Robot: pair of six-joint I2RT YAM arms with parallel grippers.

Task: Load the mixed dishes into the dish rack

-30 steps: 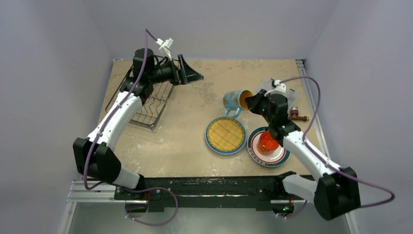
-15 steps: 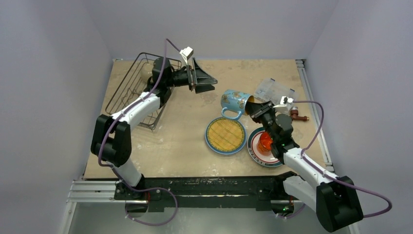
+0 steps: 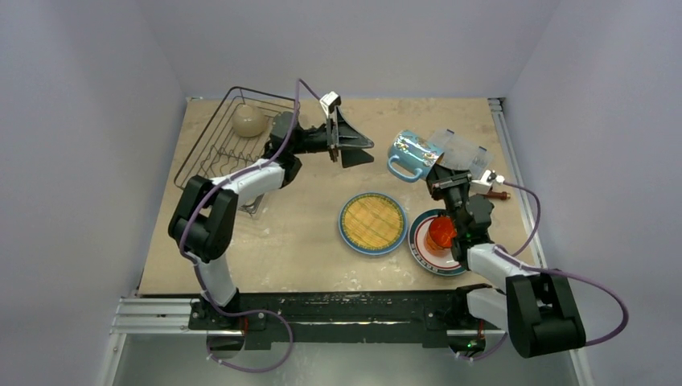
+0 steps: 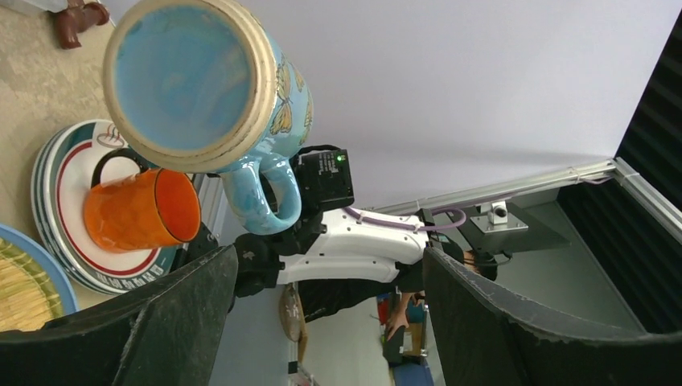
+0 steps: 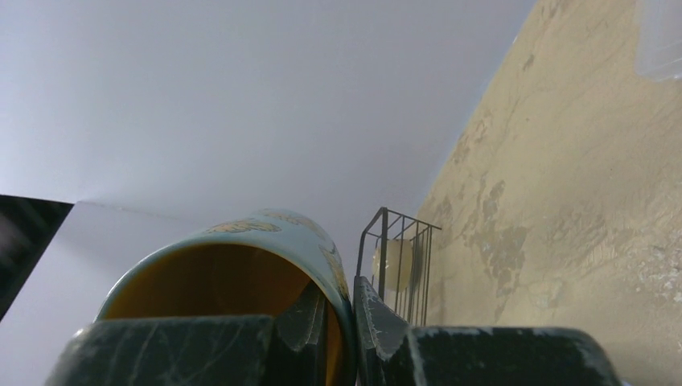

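Note:
My right gripper (image 3: pixel 439 174) is shut on the rim of the blue mug (image 3: pixel 412 153) and holds it tilted above the table. In the right wrist view one finger is inside the mug (image 5: pixel 241 269) and one outside (image 5: pixel 342 318). My left gripper (image 3: pixel 351 145) is open and empty, pointing at the mug's base (image 4: pixel 189 80) from the left. The dish rack (image 3: pixel 211 149) stands at the back left with the cream cup (image 3: pixel 249 121) in it. The orange cup (image 3: pixel 440 233) sits on stacked plates (image 3: pixel 465 259). The yellow woven plate (image 3: pixel 372 223) lies beside them.
A clear plastic box (image 3: pixel 460 148) lies behind the mug at the back right, with a small brown object (image 3: pixel 492 191) beside it. The rack (image 5: pixel 398 241) and cream cup (image 5: pixel 394 264) show far off in the right wrist view. Walls close the table on three sides.
My left arm swung right from over the rack toward the mug, uncovering the cream cup. My right gripper carried the mug up and to the right.

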